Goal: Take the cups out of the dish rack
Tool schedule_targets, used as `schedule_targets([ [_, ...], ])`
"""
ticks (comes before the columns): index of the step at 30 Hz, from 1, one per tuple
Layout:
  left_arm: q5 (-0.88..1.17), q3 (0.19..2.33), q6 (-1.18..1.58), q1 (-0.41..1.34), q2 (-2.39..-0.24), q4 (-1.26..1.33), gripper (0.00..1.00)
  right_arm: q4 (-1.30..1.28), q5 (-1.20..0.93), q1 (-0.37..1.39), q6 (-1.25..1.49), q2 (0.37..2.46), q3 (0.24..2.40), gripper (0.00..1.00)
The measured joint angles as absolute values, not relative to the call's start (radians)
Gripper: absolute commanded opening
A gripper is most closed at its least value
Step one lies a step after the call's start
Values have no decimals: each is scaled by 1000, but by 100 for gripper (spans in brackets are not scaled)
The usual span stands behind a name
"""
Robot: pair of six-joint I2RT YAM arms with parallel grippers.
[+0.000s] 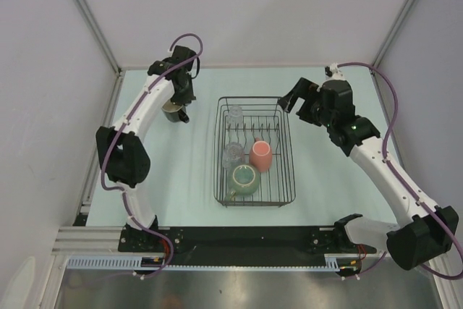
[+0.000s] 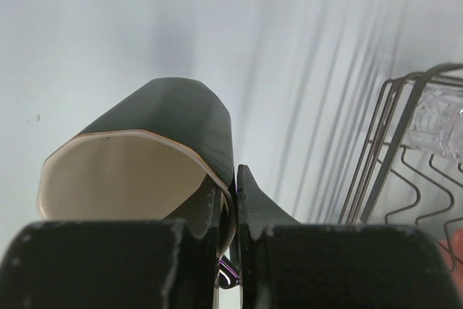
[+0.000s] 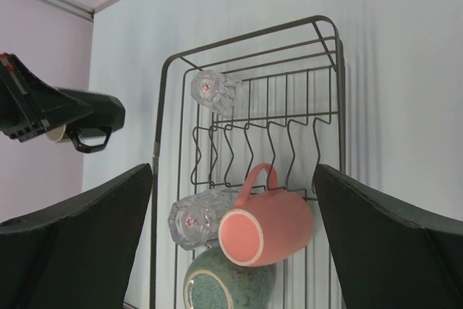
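Currently the left gripper [image 2: 230,193] clamps the dark cup [image 2: 173,128] by its wall, left of the dish rack [image 1: 290,171]; the right gripper [image 1: 295,106] hangs spread at the rack's far-right corner.

Left arm [image 1: 142,108]: base at bottom left of the overhead view, elbow folded at the left edge, white forearm running up and to the right, wrist turned down. Left gripper [image 1: 178,111] is pinched on the wall of a dark cup [image 2: 170,117]. In the wrist view its fingers [image 2: 255,211] sit one inside the rim and one outside, jaws almost together.

Right arm [image 1: 383,168]: base at bottom right, elbow in the lower right corner, forearm slanting up and left to right of centre. Right gripper [image 1: 298,105] is spread wide, fingers [image 3: 79,236] at the lower left and lower right of its wrist view.
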State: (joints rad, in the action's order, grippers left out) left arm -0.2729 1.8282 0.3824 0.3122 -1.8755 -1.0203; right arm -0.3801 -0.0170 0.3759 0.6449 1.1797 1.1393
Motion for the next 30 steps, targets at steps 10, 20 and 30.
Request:
schedule_targets([
  [10,-196,1850,385,279,-2013,-950,0,-395,-15,376,616,1225,1139,100],
  [20,-170,1803,387,280,-2073,-913,0,-394,-16,380,609,1242,1132,100],
  [30,-175,1803,392,279,-2074,-904,27,-400,-15,390,605,1249,1120,100],
])
